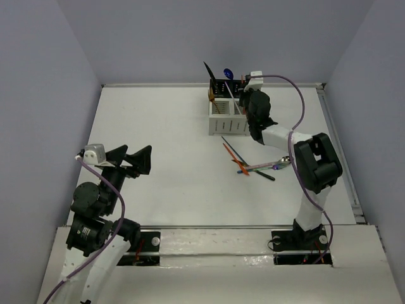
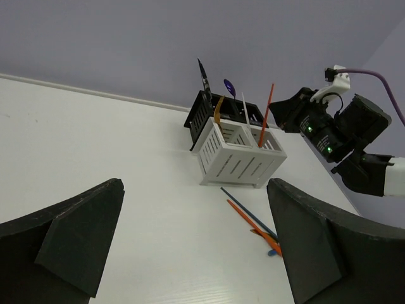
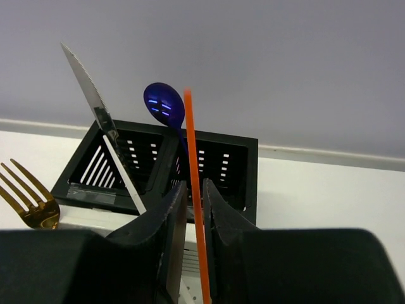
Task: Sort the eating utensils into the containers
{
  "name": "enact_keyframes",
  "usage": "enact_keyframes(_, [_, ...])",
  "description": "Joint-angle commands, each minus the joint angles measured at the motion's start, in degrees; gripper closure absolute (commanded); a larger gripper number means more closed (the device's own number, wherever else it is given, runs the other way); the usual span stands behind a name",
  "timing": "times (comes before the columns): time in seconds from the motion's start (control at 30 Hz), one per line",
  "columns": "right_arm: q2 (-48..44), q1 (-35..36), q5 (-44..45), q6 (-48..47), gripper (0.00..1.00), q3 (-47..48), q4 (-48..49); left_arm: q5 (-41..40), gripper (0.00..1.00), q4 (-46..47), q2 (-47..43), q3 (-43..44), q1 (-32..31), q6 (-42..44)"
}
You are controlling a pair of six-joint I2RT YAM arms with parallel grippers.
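Orange utensil (image 3: 192, 145): lower end hidden between fingers, so kind unclear. Long axis near-upright, thin end up, lower part in white compartment of bins (image 2: 235, 158). Right gripper (image 3: 193, 193) clamped on it. Left gripper (image 2: 196, 237) spread wide, holding nothing.

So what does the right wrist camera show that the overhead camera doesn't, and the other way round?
Only the right wrist view: the right gripper closed on an orange-red utensil, and the tines of a gold fork up close. Only the overhead view: the left gripper, open, and loose utensils lying on the table. Both: the containers, with a blue spoon and a knife standing in them.
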Motion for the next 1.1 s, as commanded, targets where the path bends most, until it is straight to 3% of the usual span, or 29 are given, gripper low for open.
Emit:
enact_keyframes(0.0, [-3.6, -0.24, -2.01, 0.73, 0.72, -0.21, -0.81, 0.89, 0.01, 3.52, 0.75, -0.33, 0.18, 0.44])
enact_keyframes(0.2, [-9.14, -0.24, -4.64, 3.8, 0.63, -2.22, -6.34, 0.8, 0.01, 3.26, 0.05, -0.25, 0.18, 0.44])
enact_keyframes(0.57, [-23.72, 5.81, -13.61, 14.62, 0.69, -13.11, -29.18, 0.54, 0.01, 1.94, -0.92, -0.25, 0.18, 0.35])
enact_keyframes(0.8, [-28.3, 12.24, -10.54, 18.48, 0.71, -20.94, -36.59, 0.54, 0.01, 1.15, -1.36, -0.33, 0.18, 0.17])
enact_keyframes(1.07, [-22.95, 12.24, -8.44, 20.6, 0.73, -21.83, -41.16, 0.36, 0.01, 0.89, -1.27, -0.6, 1.24, 0.09])
